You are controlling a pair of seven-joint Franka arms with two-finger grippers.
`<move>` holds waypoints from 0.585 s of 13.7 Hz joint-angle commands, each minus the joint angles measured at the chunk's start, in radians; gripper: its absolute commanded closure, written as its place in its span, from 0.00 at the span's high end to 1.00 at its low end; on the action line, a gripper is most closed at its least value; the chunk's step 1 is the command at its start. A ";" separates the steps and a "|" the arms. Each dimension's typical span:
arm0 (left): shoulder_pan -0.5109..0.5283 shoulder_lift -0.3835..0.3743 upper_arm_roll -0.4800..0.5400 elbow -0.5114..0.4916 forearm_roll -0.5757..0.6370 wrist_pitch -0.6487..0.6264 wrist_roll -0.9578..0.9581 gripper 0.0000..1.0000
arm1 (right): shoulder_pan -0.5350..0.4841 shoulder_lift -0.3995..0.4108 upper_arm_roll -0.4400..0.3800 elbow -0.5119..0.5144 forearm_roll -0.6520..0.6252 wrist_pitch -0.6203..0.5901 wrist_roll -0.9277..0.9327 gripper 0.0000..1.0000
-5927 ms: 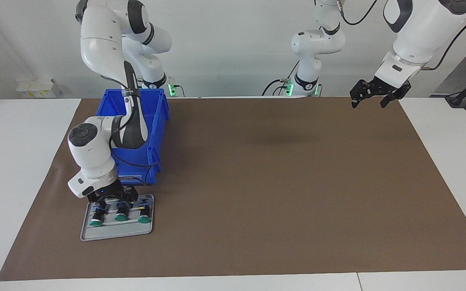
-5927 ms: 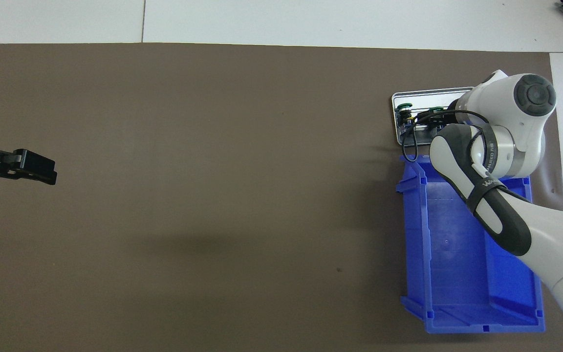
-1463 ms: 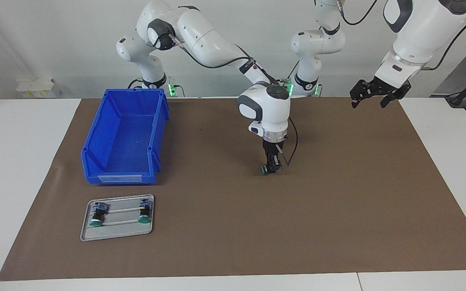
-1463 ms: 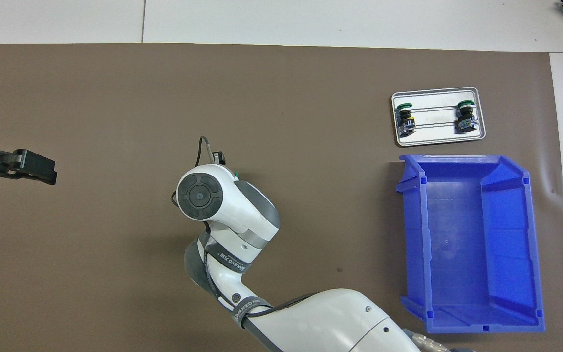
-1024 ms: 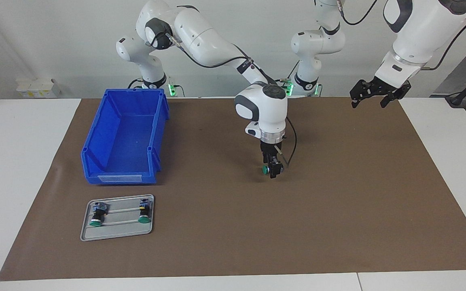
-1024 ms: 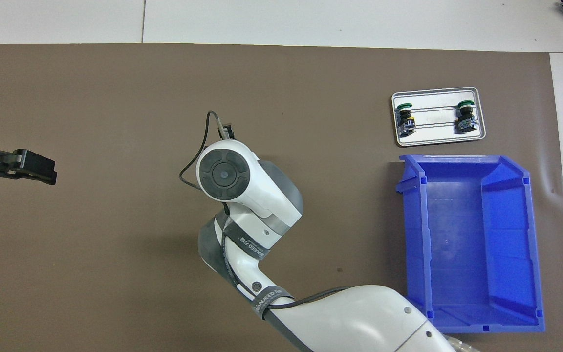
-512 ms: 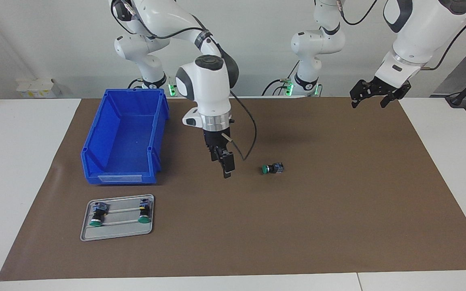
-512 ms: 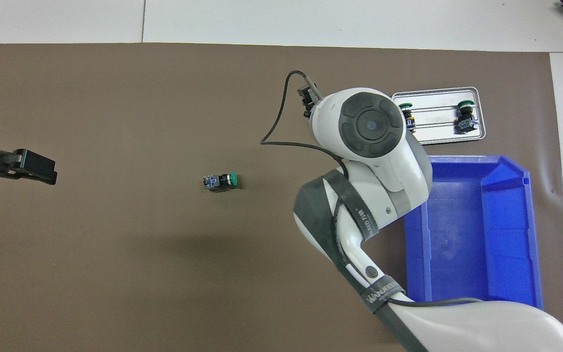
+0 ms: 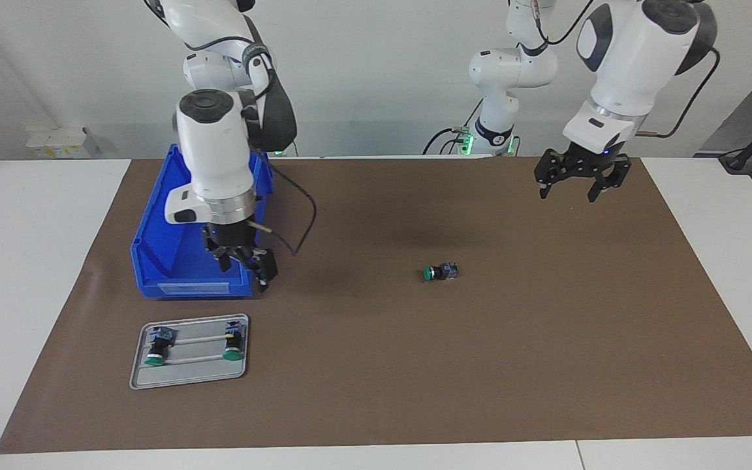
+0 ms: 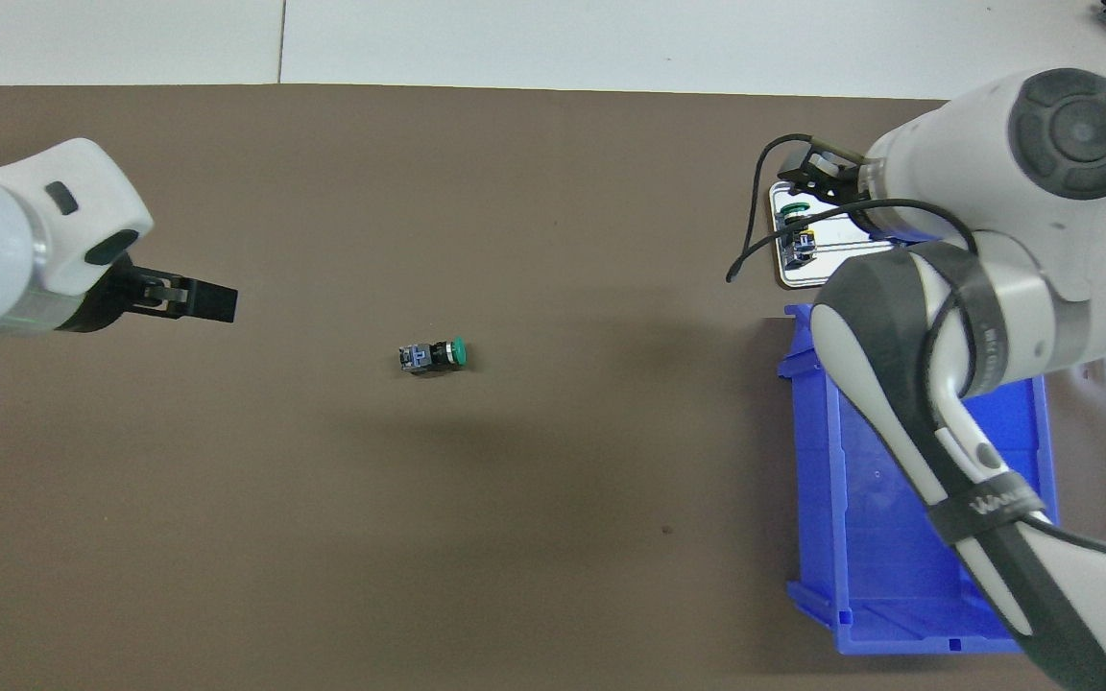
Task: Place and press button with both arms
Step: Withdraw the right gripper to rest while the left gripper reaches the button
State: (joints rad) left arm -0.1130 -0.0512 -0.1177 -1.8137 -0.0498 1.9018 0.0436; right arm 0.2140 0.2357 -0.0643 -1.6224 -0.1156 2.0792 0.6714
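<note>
button (image 9: pixel 440 272) lying on its side mid-mat, on the worktop, well apart from both end effectors | right end effector (image 9: pixel 243 264) over metal tray, fingers spread, empty | left end effector (image 9: pixel 575 176) raised toward left arm's end from button, spread, empty

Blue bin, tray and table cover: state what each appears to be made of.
Blue bin: looks like moulded plastic, from its even saturated colour, soft sheen and ribbed rim.
Tray: probably metal, silvery grey with a rolled rim and raised ridges; grey plastic cannot be ruled out.
Table cover: a matte brown sheet, perhaps paper or thin mat; it wrinkles slightly near its edge.
</note>
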 commanded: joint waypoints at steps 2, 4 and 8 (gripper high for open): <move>-0.086 0.029 0.013 -0.085 -0.071 0.166 0.201 1.00 | -0.085 -0.114 0.012 -0.034 0.008 -0.102 -0.281 1.00; -0.108 0.069 0.013 -0.102 -0.073 0.218 0.355 1.00 | -0.117 -0.174 0.012 -0.031 0.057 -0.187 -0.372 1.00; -0.203 0.077 0.013 -0.197 -0.076 0.364 0.564 1.00 | -0.130 -0.251 0.000 0.010 0.056 -0.350 -0.480 1.00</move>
State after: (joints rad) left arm -0.2466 0.0439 -0.1205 -1.9433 -0.1126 2.1883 0.5255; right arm 0.0959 0.0169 -0.0652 -1.6180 -0.0814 1.7829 0.2369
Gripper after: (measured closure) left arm 0.000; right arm 0.000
